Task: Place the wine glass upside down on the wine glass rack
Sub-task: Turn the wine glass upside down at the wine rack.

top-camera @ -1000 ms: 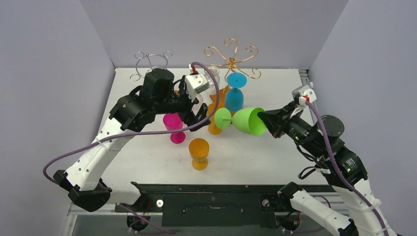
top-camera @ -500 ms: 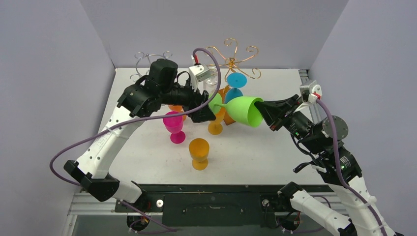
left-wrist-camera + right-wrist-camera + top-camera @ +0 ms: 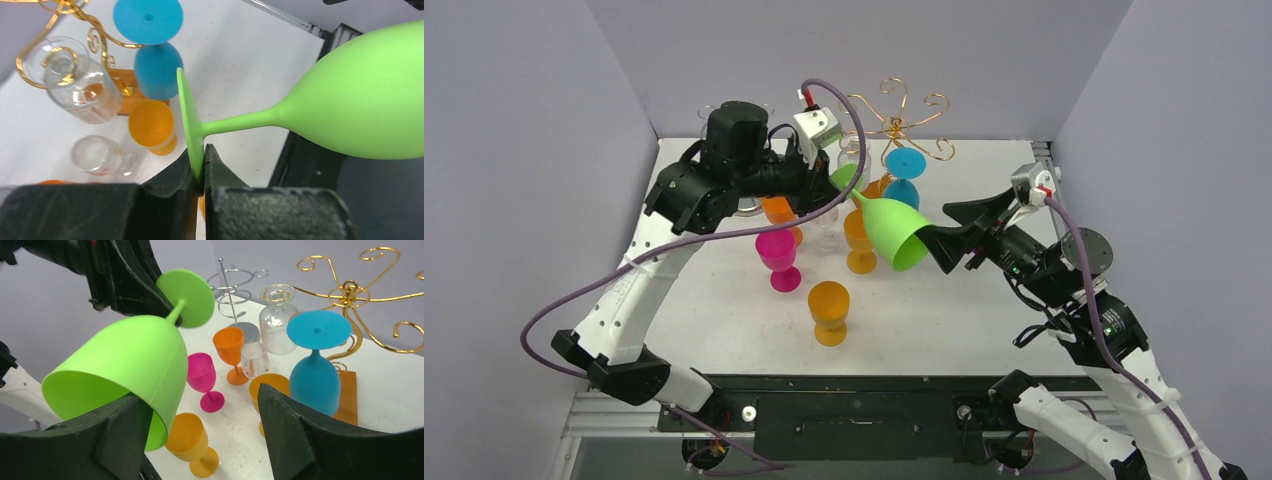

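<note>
The left claw point(image 3: 200, 167) is pinched tight on the foot edge of the green wine glass point(image 3: 360, 95), holding it tilted in the air above the tabletop point(image 3: 984, 300), mouth toward the right claw, just in front of the gold rack point(image 3: 896, 125). The right claw point(image 3: 942, 228) is spread wide, one finger at the bowl's rim.

green wine glass point(image 3: 130, 355): matt, smooth, plastic look. gold rack point(image 3: 348, 291): glossy metal wire. blue glass point(image 3: 315, 382) beside gold rack: matt. clear glass point(image 3: 276, 322) left of it: shiny, ribbed. silver rack point(image 3: 228, 289): polished wire. table point(image 3: 390, 385): matt white.
</note>
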You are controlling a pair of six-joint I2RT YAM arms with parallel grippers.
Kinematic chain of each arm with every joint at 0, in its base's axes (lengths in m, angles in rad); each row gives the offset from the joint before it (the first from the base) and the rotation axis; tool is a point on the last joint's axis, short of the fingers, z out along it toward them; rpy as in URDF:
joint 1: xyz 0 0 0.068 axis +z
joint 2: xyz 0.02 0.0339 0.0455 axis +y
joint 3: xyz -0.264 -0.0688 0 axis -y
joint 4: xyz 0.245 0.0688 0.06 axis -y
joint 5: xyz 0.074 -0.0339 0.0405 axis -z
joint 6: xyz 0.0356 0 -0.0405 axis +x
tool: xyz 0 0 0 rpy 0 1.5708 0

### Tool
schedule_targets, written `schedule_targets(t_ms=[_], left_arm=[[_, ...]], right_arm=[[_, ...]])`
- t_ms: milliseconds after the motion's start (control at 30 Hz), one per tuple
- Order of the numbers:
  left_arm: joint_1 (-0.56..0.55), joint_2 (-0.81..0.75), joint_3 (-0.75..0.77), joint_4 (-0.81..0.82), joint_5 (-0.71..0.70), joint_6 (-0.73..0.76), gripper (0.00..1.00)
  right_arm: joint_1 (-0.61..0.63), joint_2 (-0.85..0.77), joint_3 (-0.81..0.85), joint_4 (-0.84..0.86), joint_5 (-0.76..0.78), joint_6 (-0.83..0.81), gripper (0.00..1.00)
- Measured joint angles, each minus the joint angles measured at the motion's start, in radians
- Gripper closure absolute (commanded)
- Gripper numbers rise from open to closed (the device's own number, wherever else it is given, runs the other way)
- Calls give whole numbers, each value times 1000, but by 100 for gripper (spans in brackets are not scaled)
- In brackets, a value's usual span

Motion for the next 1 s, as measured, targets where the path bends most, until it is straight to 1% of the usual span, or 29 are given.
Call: schedule_targets(t_ms=[100, 233, 300, 400, 500, 600, 667, 767, 867, 1000], left_arm=[[-4, -10, 27, -5, -64, 108, 100], [-10, -63, 10, 11, -166, 284, 100], [-21, -112, -31, 35, -219, 377, 100], [-90, -208, -133, 116, -316, 541, 100], [-199, -301, -259, 216, -399, 692, 100], [-294, -360, -357, 301, -475, 829, 100], [-329, -365, -372, 342, -508, 892, 100], [-364, -361, -373, 403, -548, 970, 100], [-380, -360, -373, 439, -573, 1027, 100], [-397, -360, -373, 475, -590, 1087, 100]], right_arm=[[-1, 1, 24, -93, -4, -24, 22], [-1, 1, 80, -226, -26, -69, 21], [-1, 0, 106, -275, -47, -85, 20], [-1, 3, 148, -317, -87, -90, 19], [-1, 41, 199, -304, -141, -62, 19], [6, 110, 214, -244, -186, -8, 18], [24, 150, 212, -218, -189, 12, 18], [87, 205, 193, -181, -183, 20, 18], [123, 224, 160, -153, -193, 28, 18], [132, 222, 123, -118, -220, 29, 17]])
